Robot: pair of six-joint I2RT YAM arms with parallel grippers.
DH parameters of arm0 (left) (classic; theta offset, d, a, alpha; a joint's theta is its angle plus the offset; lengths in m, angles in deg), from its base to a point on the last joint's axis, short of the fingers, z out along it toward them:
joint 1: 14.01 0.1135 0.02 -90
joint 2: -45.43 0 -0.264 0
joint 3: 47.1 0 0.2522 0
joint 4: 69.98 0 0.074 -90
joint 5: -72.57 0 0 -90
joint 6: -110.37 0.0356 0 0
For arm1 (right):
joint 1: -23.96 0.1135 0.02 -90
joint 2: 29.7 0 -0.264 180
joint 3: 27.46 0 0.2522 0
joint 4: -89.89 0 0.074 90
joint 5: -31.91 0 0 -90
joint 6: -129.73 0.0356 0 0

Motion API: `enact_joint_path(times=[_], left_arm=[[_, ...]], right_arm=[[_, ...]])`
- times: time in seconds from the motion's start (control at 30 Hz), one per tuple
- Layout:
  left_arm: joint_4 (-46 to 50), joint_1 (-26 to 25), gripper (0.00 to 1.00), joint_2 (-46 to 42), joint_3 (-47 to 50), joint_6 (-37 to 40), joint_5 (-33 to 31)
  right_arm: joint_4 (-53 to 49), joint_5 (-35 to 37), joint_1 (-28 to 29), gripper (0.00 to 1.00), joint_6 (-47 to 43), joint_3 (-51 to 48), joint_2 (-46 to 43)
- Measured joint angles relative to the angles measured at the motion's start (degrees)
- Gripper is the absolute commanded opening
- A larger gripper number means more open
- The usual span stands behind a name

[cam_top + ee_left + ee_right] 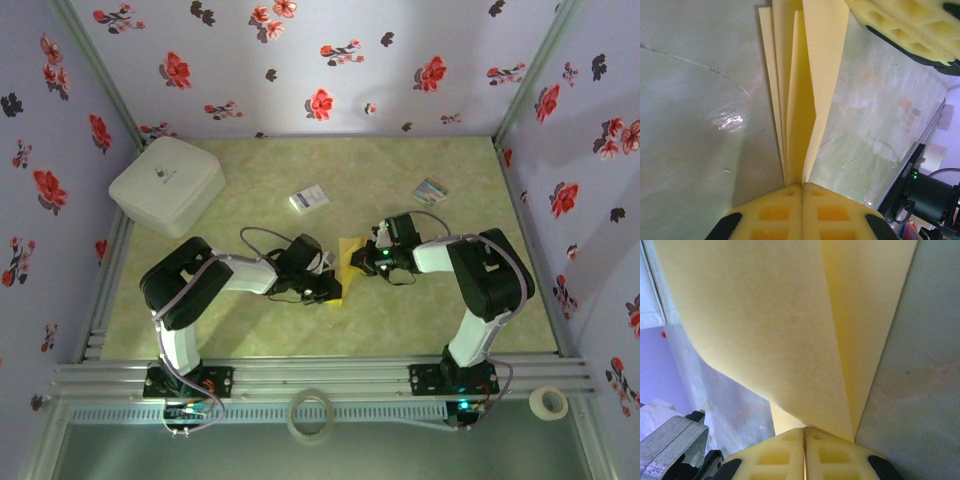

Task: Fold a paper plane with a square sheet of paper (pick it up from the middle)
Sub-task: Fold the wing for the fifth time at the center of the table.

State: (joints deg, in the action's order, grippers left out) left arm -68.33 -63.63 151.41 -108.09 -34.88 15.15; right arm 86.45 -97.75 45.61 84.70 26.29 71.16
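Observation:
The yellow sheet of paper [350,262] is folded into several narrow layers and sits mid-table between both grippers. My left gripper [334,287] is shut on its near end. In the left wrist view the layers [805,75] fan upward out of the closed left gripper [802,186]. My right gripper [364,259] is shut on the paper from the right side. In the right wrist view a broad fold [790,325] rises from the closed right gripper [805,429]. The right gripper's yellow fingers [905,25] show in the top right corner of the left wrist view.
A white box [166,185] stands at the back left. A small white card with blue print [309,199] and a striped card [432,189] lie behind the grippers. Two tape rolls [311,413] [548,402] rest on the front rail. Floral walls enclose the table.

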Motion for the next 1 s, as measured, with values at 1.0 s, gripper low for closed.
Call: enact_joint_path(times=[1.0], left_arm=[[0.94, -0.63, 0.07, -1.53, 0.83, 0.09, -0.9]], right_arm=[[-2.64, 1.73, 0.48, 0.1, -0.04, 0.83, -0.46]])
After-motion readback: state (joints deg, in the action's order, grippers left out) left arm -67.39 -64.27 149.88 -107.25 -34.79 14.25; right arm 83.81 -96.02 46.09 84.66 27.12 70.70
